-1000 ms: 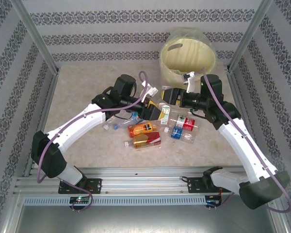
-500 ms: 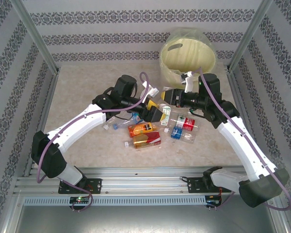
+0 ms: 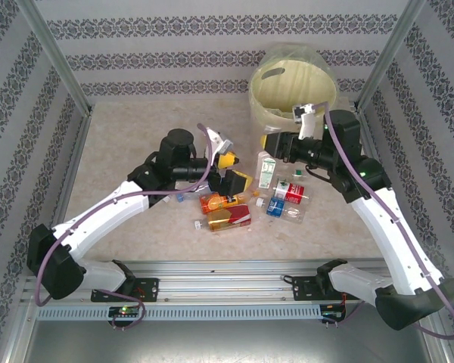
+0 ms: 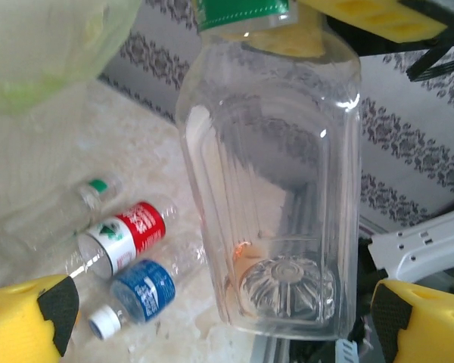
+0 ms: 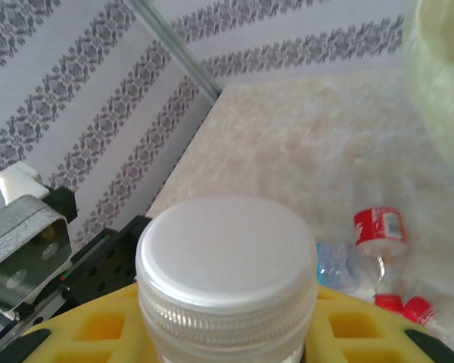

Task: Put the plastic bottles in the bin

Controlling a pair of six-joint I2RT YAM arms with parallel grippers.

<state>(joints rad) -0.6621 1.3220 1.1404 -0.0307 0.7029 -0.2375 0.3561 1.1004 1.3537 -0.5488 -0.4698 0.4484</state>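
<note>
Clear plastic bottle (image 3: 265, 170), green-labelled and white-capped, upright over the middle of the table (image 3: 136, 136), pinched at the neck by the closed right gripper (image 3: 271, 142). Just left of it, left gripper (image 3: 234, 172) spread wide, holding nothing. Close by, other bottles (image 3: 287, 190) lying flat; cream bin (image 3: 287, 102) beyond, at the far edge.

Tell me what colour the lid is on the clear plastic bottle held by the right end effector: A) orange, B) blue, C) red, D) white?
D: in the right wrist view a round white ribbed lid tops the clear plastic bottle pinched by the right end effector.
</note>
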